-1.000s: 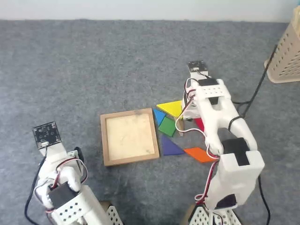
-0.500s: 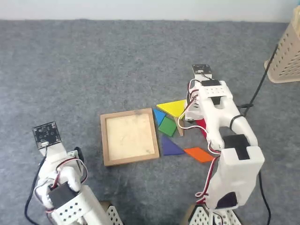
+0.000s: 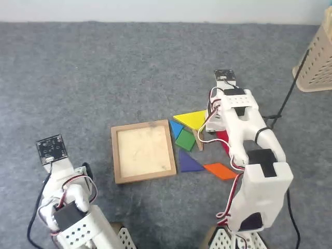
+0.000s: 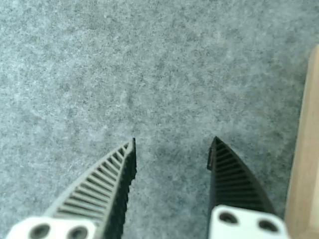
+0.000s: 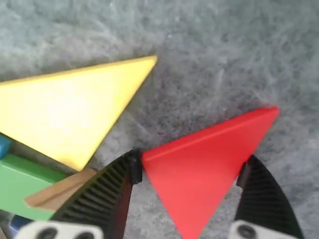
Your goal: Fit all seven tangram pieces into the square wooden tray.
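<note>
1. Grey, felt-like covering (image 3: 104,67) across the whole table, evenly lit.
2. Pale wall (image 3: 155,10) along the table's far edge.
3. Beige slatted basket (image 3: 317,57) at the far right corner, black cable (image 3: 289,92) trailing beside it.

- Grey carpeted table (image 3: 104,67): bears all items;
- Square wooden tray (image 3: 113,155): lies flat near the centre;
- Loose pieces beside the tray: yellow triangle (image 3: 191,119), blue piece (image 3: 176,128), green square (image 3: 184,140), purple triangle (image 3: 188,163), orange piece (image 3: 220,170), red triangle (image 5: 199,164);
- Slatted basket (image 3: 317,57): at one edge
</note>
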You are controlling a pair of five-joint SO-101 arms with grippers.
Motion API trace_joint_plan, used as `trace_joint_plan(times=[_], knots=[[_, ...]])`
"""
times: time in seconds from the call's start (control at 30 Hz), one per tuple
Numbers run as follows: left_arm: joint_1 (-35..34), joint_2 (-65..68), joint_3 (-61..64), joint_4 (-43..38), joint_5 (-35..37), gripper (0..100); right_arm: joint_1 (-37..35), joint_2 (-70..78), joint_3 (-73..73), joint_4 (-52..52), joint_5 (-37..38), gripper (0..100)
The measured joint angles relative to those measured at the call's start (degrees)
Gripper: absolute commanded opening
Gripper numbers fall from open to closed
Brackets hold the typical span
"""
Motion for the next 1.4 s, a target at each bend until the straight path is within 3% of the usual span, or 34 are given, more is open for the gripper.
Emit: trace_joint_plan(times=[0.3,0.67,0.97,1.1,1.4], knots=[[0.00,0.00,0.00,0.00,0.00,23,0.26,-0.53,0.44,0.09,0.00,17.1],[0.00,0.00,0.00,0.00,0.00,23,0.18,-15.30,15.47,-5.27,0.00,17.3],[0.00,0.00,0.00,0.00,0.00,23,1.67,-23.30,16.53,-4.40,-2.37,20.5],[0.00,0.00,0.00,0.00,0.00,23,-0.79,-21.36,10.46,-3.25,-6.42,29.2],[0.00,0.00,0.00,0.00,0.00,23,-2.20,-2.55,-1.05,-2.02,-11.60,29.4]])
